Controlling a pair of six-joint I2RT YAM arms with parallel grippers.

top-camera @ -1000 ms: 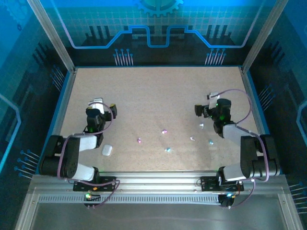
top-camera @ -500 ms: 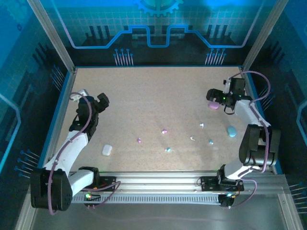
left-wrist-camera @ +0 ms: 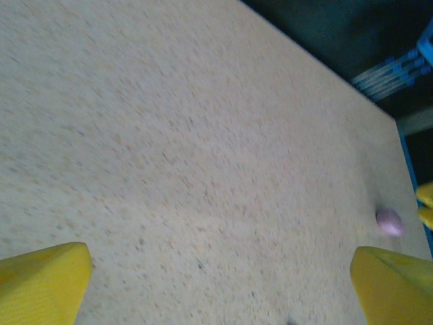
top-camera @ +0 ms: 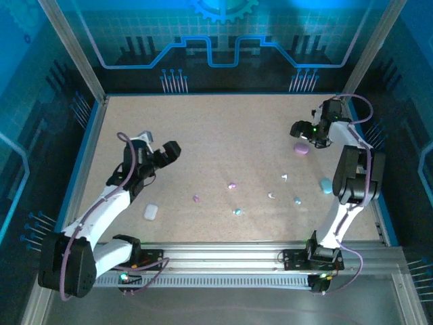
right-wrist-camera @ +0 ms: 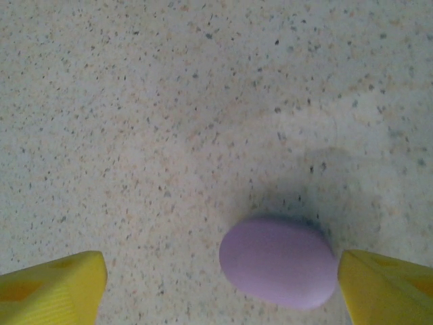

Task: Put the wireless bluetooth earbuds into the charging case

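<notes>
Both sets of jaws stand wide, gripping nothing. Left gripper (top-camera: pixel 169 150) hangs over bare table (top-camera: pixel 223 128). Right gripper (top-camera: pixel 298 131) straddles purple case (right-wrist-camera: pixel 277 261), near the table's right edge, with open room toward centre.

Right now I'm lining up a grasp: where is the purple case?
In the top view the purple case lies far right on the table, just below the right gripper.

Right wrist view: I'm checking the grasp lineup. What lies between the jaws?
The purple charging case lies between the right gripper's open jaws, close to the one at the picture's right; the right wrist view shows this.
</notes>
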